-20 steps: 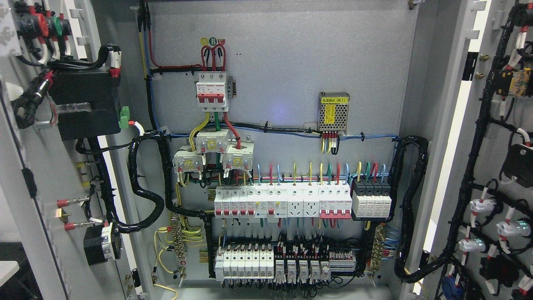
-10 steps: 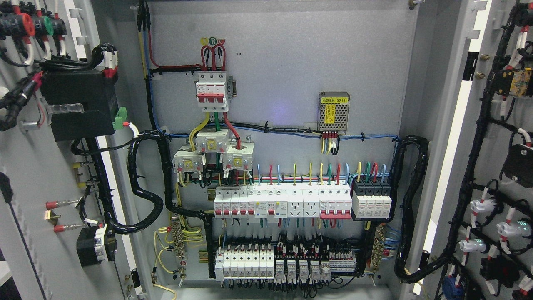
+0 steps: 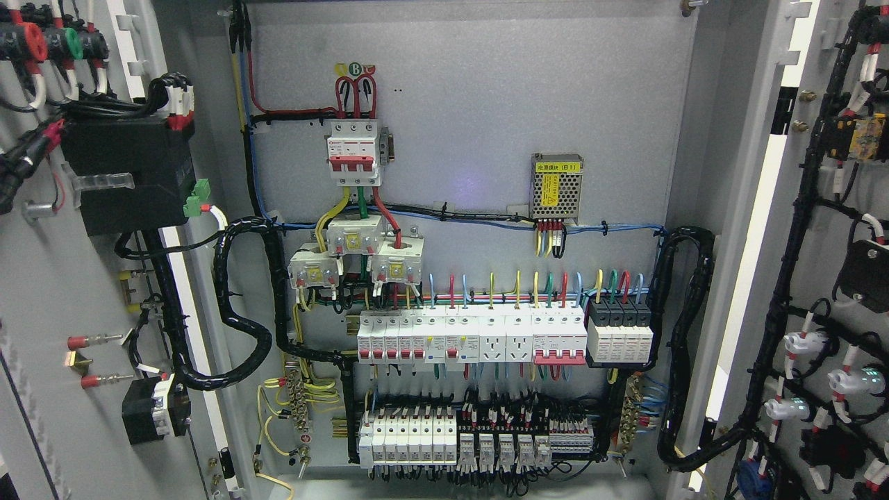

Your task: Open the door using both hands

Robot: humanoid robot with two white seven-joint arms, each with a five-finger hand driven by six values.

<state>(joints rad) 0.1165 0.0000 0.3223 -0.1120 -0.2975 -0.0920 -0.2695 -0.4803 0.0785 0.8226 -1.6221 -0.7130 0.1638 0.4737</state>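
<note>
I face an open grey electrical cabinet. Its left door (image 3: 48, 305) stands swung out at the picture's left, its inner face carrying a black box (image 3: 128, 173), cable bundles and red terminals. The right door (image 3: 819, 229) stands swung out at the right, with black wiring looms and white lamp holders on its inside. Between them the back panel (image 3: 479, 104) shows a red-and-white main breaker (image 3: 354, 153), rows of white breakers (image 3: 472, 337) and a small mesh power supply (image 3: 556, 178). Neither of my hands nor arms shows anywhere in the head view.
A thick black corrugated hose (image 3: 239, 305) loops from the left door into the cabinet, and another (image 3: 684, 347) runs down the right side. Terminal blocks (image 3: 479, 437) line the bottom of the panel.
The left door has swung further outward: its black box, red terminals and lower black block have shifted left in the picture. The right door and the panel have not moved.
</note>
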